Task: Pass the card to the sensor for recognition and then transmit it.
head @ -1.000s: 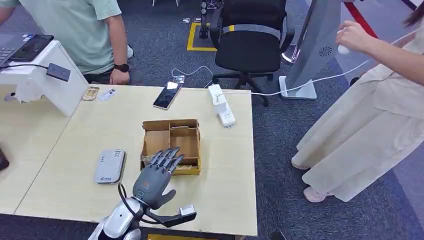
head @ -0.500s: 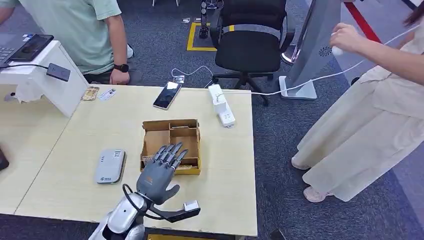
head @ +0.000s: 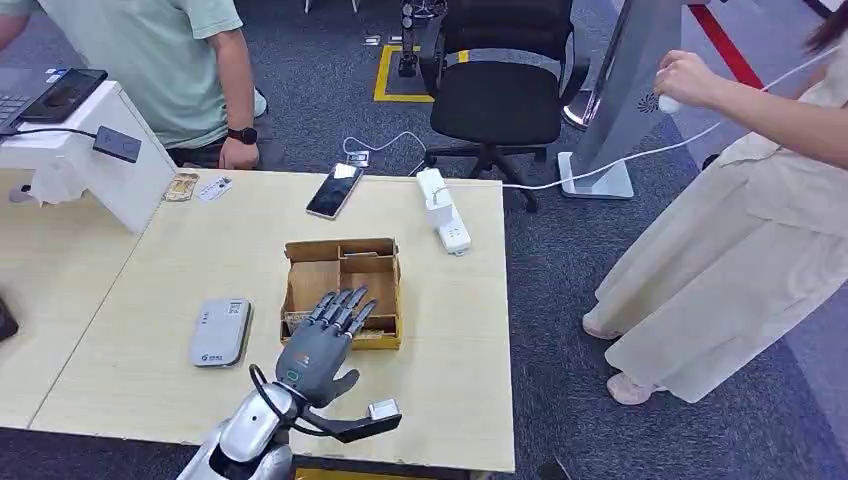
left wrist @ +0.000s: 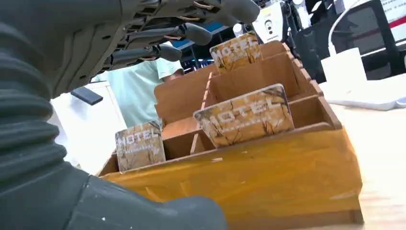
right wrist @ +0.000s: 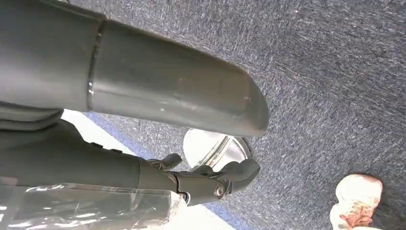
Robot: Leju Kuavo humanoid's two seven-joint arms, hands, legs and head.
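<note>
A brown cardboard box (head: 342, 262) with compartments stands in the middle of the table. In the left wrist view the box (left wrist: 268, 167) holds upright "HOTEL" cards: one at the front (left wrist: 244, 115), one to the side (left wrist: 140, 143) and one at the back (left wrist: 235, 51). My left hand (head: 318, 345) hovers over the box's near edge, fingers spread and holding nothing; its fingers (left wrist: 191, 33) reach above the cards. The grey card sensor (head: 220, 331) lies flat to the left of the box. My right hand (right wrist: 158, 100) hangs over the carpet with nothing in it.
A phone (head: 334, 190) and a white power strip (head: 443, 213) lie at the table's far side. A white stand (head: 90, 150) is at the far left with a seated person (head: 170, 60) behind it. Another person (head: 740, 200) stands right of the table, near an office chair (head: 500, 80).
My left hand has crept a little forward over the box's near edge. The standing person's raised hand has shifted slightly left.
</note>
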